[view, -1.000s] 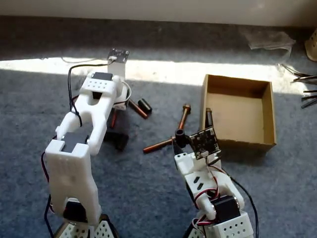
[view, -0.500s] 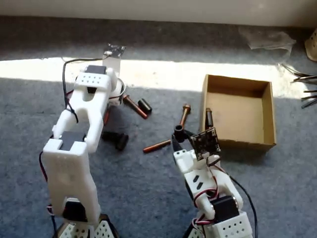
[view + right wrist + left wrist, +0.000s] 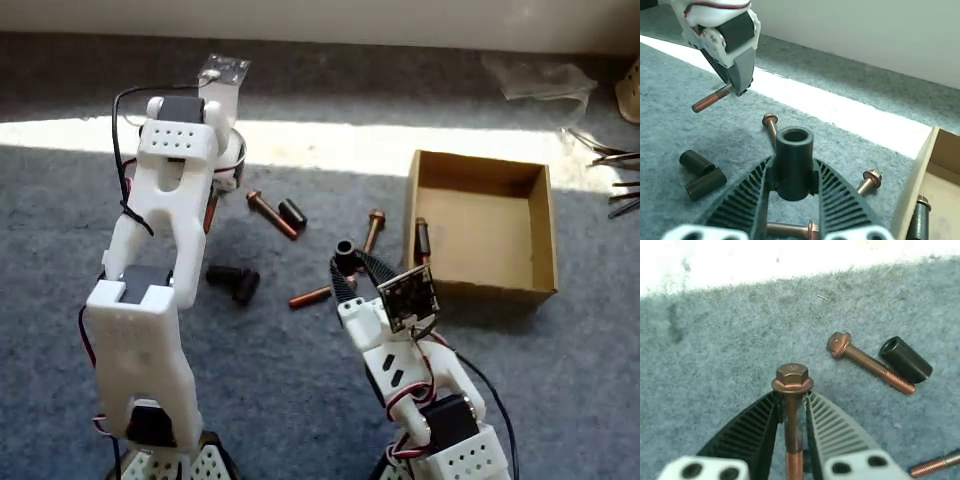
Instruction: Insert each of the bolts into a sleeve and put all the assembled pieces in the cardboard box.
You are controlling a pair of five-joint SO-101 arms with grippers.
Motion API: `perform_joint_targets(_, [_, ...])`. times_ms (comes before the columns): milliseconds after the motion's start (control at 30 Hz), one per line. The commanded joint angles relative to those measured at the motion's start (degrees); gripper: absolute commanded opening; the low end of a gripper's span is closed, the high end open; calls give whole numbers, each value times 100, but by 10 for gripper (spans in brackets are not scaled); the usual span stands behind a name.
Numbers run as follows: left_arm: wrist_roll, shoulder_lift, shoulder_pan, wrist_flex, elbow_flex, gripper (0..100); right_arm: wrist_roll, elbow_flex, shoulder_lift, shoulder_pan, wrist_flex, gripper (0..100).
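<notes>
The left hand [image 3: 791, 399] grips a bolt [image 3: 792, 379] at the far left. The right hand [image 3: 794, 170] holds a sleeve [image 3: 794, 150], mouth upward, just left of the cardboard box [image 3: 480, 172], where one sleeved bolt [image 3: 422, 240] lies.

Overhead, my left arm [image 3: 150, 300] sits at about 8 o'clock. It is built of chunky white plastic shells with black servo blocks set into them. The upper shell has a grid of small round holes. A thin black cable [image 3: 117, 150] loops alongside, and red wires run near the base.

My right arm [image 3: 400, 370], at about 5 o'clock, has the same white shells, here slotted, with red, white and black wires. It carries a square black circuit board [image 3: 408, 293] dotted with pale points.

Up close, the left pincer [image 3: 792, 395] has ribbed triangular fingers, one black and one grey, on white mounts with round holes. The right pincer [image 3: 794, 167] has two black ribbed fingers on matching white mounts.
</notes>
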Motion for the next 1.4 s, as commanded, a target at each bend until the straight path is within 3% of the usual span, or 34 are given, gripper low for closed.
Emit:
perform_joint_targets(0, [-26,-884,-13,343,-365,5,0,602,-84,-180,-180,4])
perform_joint_targets(233, [-26,-2044,-4,782,-356,5,-53,602,-84,-224,-426,4])
perform_joint_targets(333, [-26,-2396,-4,914,-321,5,-53,611,-84,-558,-514,4])
perform_joint_targets(567, [-26,-3741,40,826,769,5,-53,611,-84,-945,-936,4])
perform_joint_targets(1000, [-18,-7486,558,-1591,4514,5,-62,611,-66,-954,-769,4])
perform_joint_targets(1200, [9,-8154,629,-2180,5182,5,-44,611,-57,-954,-541,4])
perform_joint_targets(1367, [9,-8426,1279,-2576,5437,5,-18,611,-57,-954,-479,4])
